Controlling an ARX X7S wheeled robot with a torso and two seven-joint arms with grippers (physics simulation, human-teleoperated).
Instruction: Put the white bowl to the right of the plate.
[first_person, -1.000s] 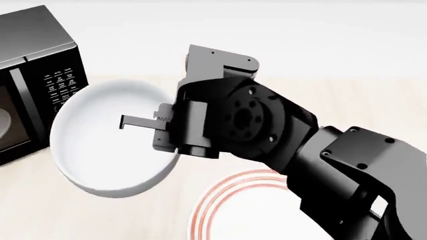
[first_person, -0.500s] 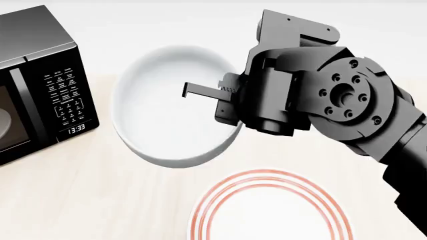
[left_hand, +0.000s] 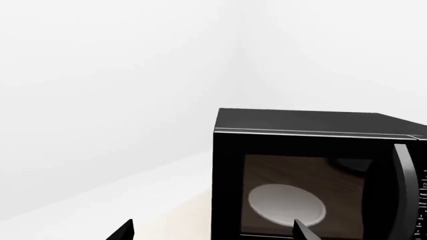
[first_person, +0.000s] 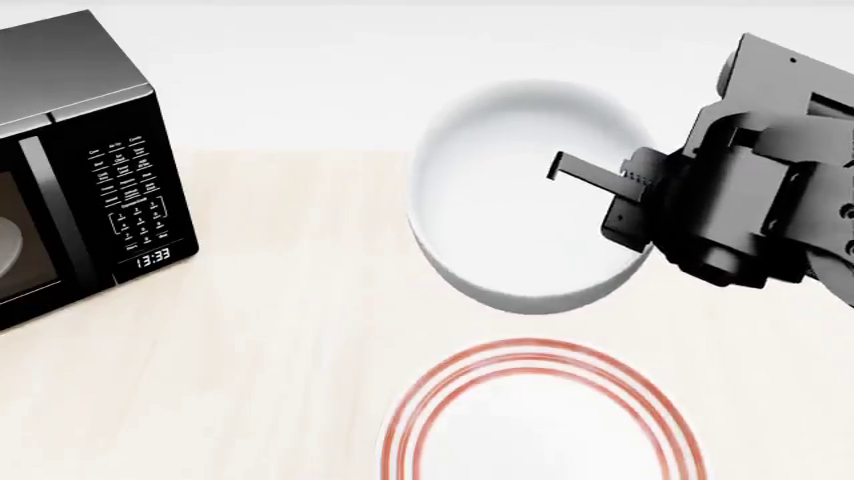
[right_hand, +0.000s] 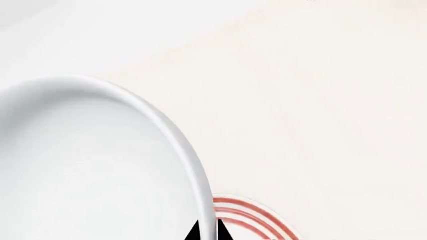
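White bowl (first_person: 527, 205), rim pinched by the right claw (right_hand: 207, 231), hangs behind the plate (first_person: 534, 420); only the left wrist view shows the open left claw (left_hand: 210, 232).

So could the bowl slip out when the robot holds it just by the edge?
Maybe. The right gripper pinches only the rim of the bowl, whose walls look smooth and glossy, so it might slide. It looks stiff with thick walls, so it probably won't bend. If dropped, it could crack or wobble.

The right arm (first_person: 761, 215) is showing as blocky dark-grey and black housings with small round screw heads along the upper plate. A thin flat black finger (first_person: 587, 170) with a toothed rack section is sticking out from the right gripper (first_person: 567, 170).
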